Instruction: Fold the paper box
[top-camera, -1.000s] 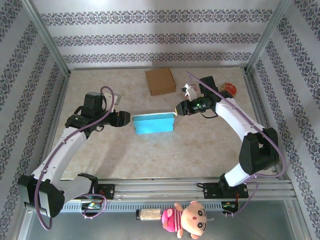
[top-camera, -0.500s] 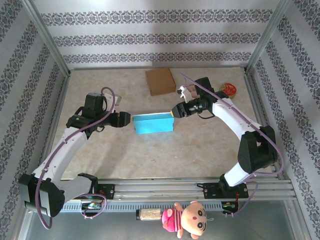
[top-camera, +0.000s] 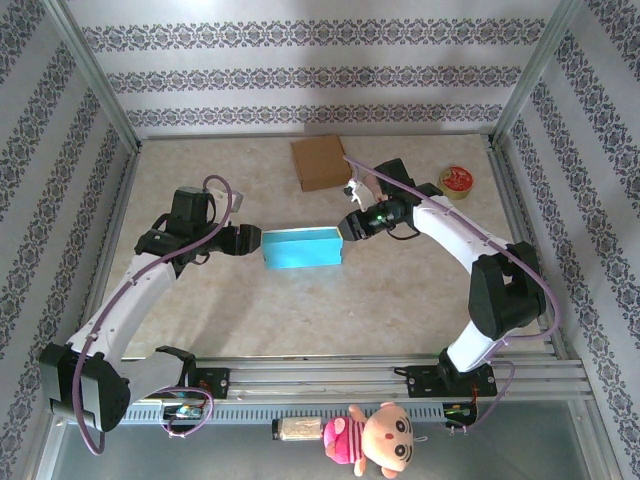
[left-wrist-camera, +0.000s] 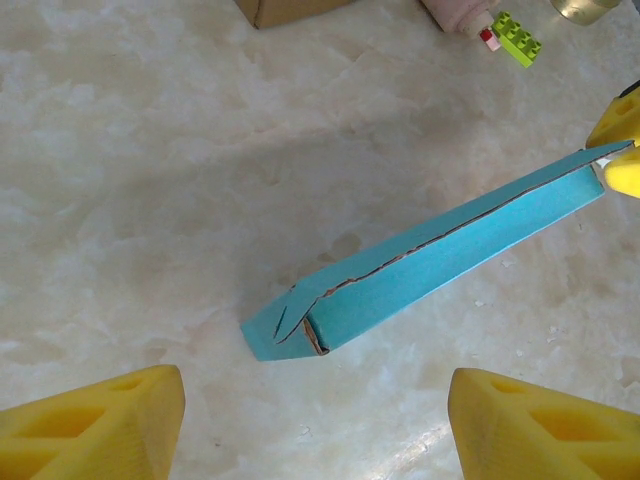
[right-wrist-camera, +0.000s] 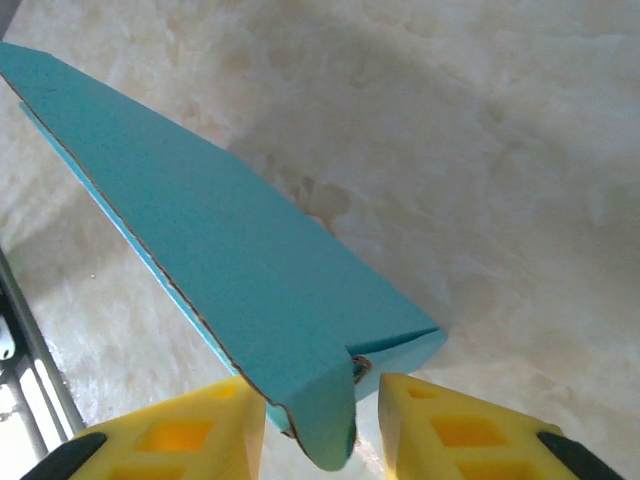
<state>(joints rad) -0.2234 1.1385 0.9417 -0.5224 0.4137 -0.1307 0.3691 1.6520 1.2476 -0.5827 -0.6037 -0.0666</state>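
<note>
The blue paper box (top-camera: 300, 247) lies mid-table as a long, flattened shape with its seam partly open (left-wrist-camera: 430, 260). My left gripper (top-camera: 255, 240) sits just off the box's left end, open, with bare table between its yellow fingers (left-wrist-camera: 315, 400). My right gripper (top-camera: 345, 228) is at the box's right end. A curled end flap of the box (right-wrist-camera: 230, 260) sits between its closely set fingers (right-wrist-camera: 322, 400). The left finger is against the flap and a thin gap shows beside the right finger. That gripper's yellow fingertips (left-wrist-camera: 622, 120) also straddle the box's far tip.
A brown cardboard box (top-camera: 321, 162) lies at the back of the table (top-camera: 400, 300), behind the blue one. A red round object (top-camera: 458, 180) sits at the back right. A green toy brick (left-wrist-camera: 515, 38) lies nearby. A plush doll (top-camera: 375, 435) hangs off the front rail.
My right gripper has moved left and closed in on the box's right end flap. The box has shifted slightly left. My left arm has barely moved.
</note>
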